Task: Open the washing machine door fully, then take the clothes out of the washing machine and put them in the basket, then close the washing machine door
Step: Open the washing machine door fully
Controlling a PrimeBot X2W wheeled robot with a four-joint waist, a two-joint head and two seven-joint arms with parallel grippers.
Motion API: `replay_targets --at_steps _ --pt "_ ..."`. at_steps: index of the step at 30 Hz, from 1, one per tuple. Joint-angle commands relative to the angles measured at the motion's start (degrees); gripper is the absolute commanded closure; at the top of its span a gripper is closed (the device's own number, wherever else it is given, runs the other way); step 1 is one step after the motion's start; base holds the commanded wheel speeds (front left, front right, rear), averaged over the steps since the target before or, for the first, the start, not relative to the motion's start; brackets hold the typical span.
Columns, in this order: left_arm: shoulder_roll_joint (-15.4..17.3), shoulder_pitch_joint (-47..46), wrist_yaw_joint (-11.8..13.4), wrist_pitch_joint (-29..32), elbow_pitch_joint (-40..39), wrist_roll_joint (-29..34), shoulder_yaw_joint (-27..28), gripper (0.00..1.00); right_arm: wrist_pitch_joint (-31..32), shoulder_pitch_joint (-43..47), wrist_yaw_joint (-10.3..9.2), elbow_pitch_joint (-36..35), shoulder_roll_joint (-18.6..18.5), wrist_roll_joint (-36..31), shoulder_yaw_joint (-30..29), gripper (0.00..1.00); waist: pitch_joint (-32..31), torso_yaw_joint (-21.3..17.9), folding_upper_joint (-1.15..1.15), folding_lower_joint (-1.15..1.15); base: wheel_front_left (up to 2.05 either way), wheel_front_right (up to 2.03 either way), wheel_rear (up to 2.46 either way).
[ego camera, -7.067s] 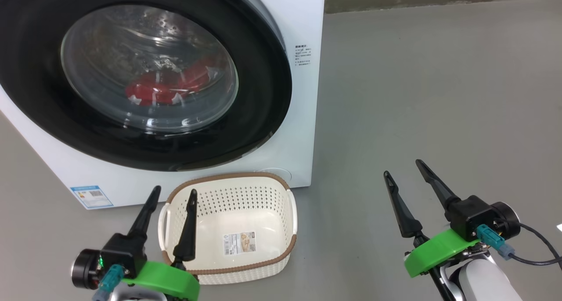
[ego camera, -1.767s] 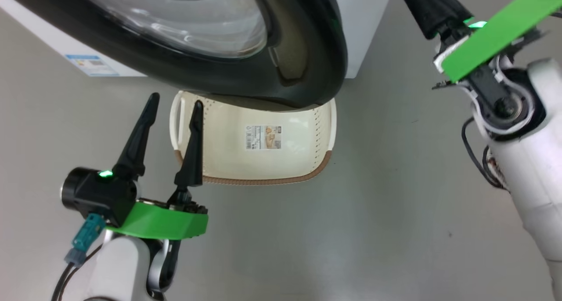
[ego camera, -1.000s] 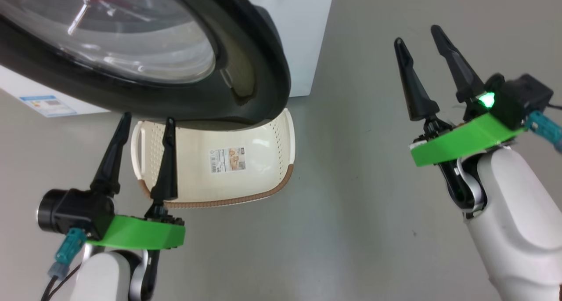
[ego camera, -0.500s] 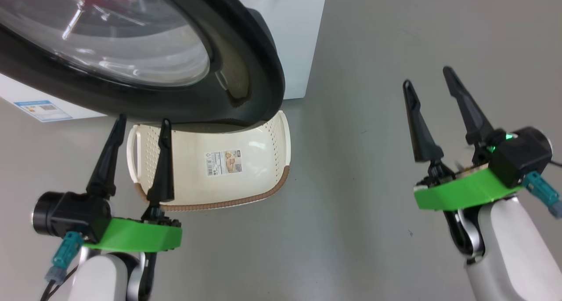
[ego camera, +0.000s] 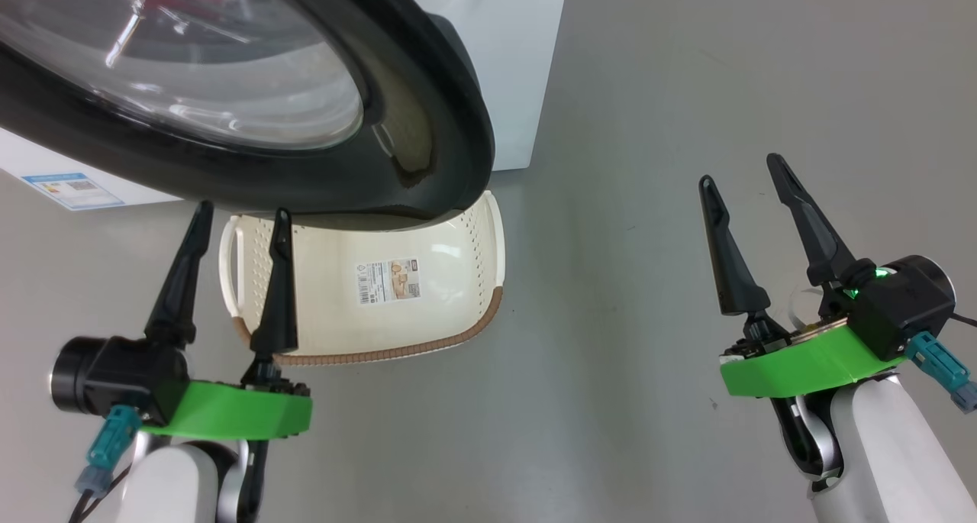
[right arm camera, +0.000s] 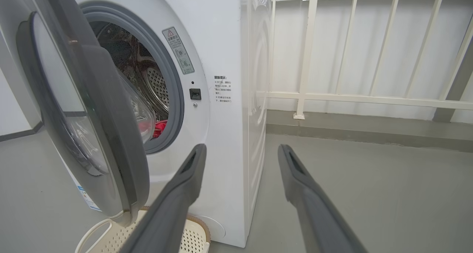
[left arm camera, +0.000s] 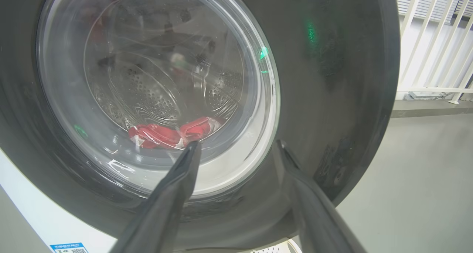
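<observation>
The washing machine door (ego camera: pixel 427 88), black-rimmed with a bulging glass window, stands partly open from the white washing machine (ego camera: pixel 504 65) and hangs over the far end of the basket (ego camera: pixel 397 350). The cream basket sits on the floor, holding no garments. Red clothes (left arm camera: pixel 166 134) lie in the steel drum, seen through the glass and through the gap (right arm camera: pixel 159 129). My left gripper (ego camera: pixel 243 210) is open, just below the door's lower rim (left arm camera: pixel 332 98), beside the basket's left end. My right gripper (ego camera: pixel 740 170) is open over bare floor to the right, facing the machine's front corner (right arm camera: pixel 225 134).
A blue label sticker (ego camera: pixel 72 191) marks the machine's lower front. A white railing (right arm camera: pixel 351 96) runs behind the machine on the right. Grey floor (ego camera: pixel 626 355) spreads open to the right of the basket and the machine.
My right gripper has come down and back from the door, still open. The left gripper has also shifted and come down a little. The door stays ajar; seven seconds ago it was closed.
</observation>
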Motion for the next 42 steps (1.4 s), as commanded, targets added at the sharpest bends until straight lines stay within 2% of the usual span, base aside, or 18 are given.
replay_targets --at_steps 1,17,18,19,20,23,26,29,30,33,38,42 --pt "0.64 0.75 -0.33 -0.28 -1.55 0.58 1.95 0.00 -0.36 0.78 0.36 -1.71 0.34 -0.07 1.10 0.00 -0.04 -0.02 0.00 0.00 0.00 0.00 0.00" --pt "0.43 0.90 -0.36 -0.28 -1.15 1.05 2.02 0.00 -0.36 0.75 0.36 -1.07 0.34 0.26 0.61 0.00 -0.45 0.22 0.00 0.00 0.00 0.00 0.00" --pt "0.42 0.91 -0.32 -0.28 -1.09 1.03 2.00 0.00 -0.36 0.74 0.36 -0.96 0.34 0.10 0.72 0.05 -0.54 0.28 0.00 0.00 0.00 0.00 0.00" --pt "0.40 0.91 -0.28 -0.28 -1.02 1.01 1.94 0.00 -0.36 0.74 0.36 -0.75 0.34 -0.05 0.93 0.61 -0.65 0.37 0.00 0.00 0.00 0.00 0.00" --pt "0.38 0.93 -0.26 -0.28 -0.96 0.98 1.85 0.00 -0.36 0.73 0.36 -0.43 0.34 -0.17 1.24 0.97 -0.75 0.47 0.00 0.00 0.00 0.00 0.00" --pt "0.34 0.92 -0.25 -0.28 -0.79 0.87 1.64 0.00 -0.36 0.14 0.36 0.57 0.34 2.63 2.08 1.00 -0.92 0.78 0.00 0.00 0.00 0.00 0.00" --pt "0.31 0.88 -0.29 -0.28 -0.68 0.79 1.48 0.00 -0.36 -1.83 0.36 1.93 0.34 11.55 2.47 1.00 -0.99 1.20 0.00 0.00 0.00 0.00 0.00" --pt "0.29 0.84 -0.36 -0.28 -0.52 0.68 1.08 0.00 -0.36 -4.75 0.36 5.22 0.34 22.81 4.83 1.00 -1.09 1.93 0.00 0.00 0.00 0.00 0.00" --pt "0.27 0.68 -0.37 -0.28 -0.47 0.64 0.80 0.00 -0.36 -7.49 0.36 7.39 0.34 29.07 5.94 1.00 -0.95 2.51 0.00 0.00 0.00 0.00 0.00" --pt "0.25 0.31 -0.33 -0.28 -0.58 0.72 0.24 0.00 -0.20 -11.81 0.36 10.34 0.34 39.09 7.15 1.00 -0.63 3.52 0.00 0.00 0.00 0.00 0.00" --pt "0.22 0.15 -0.05 -0.28 -1.09 0.47 -0.54 0.00 6.37 -18.48 0.36 12.42 0.27 57.31 7.61 1.00 0.03 4.87 0.00 0.00 0.00 0.00 0.00" --pt "0.20 -0.09 0.12 -0.28 -1.25 0.27 -1.19 0.00 14.76 -23.12 0.36 14.57 0.06 68.98 6.75 1.00 0.92 5.94 0.00 0.00 0.00 0.00 0.00"
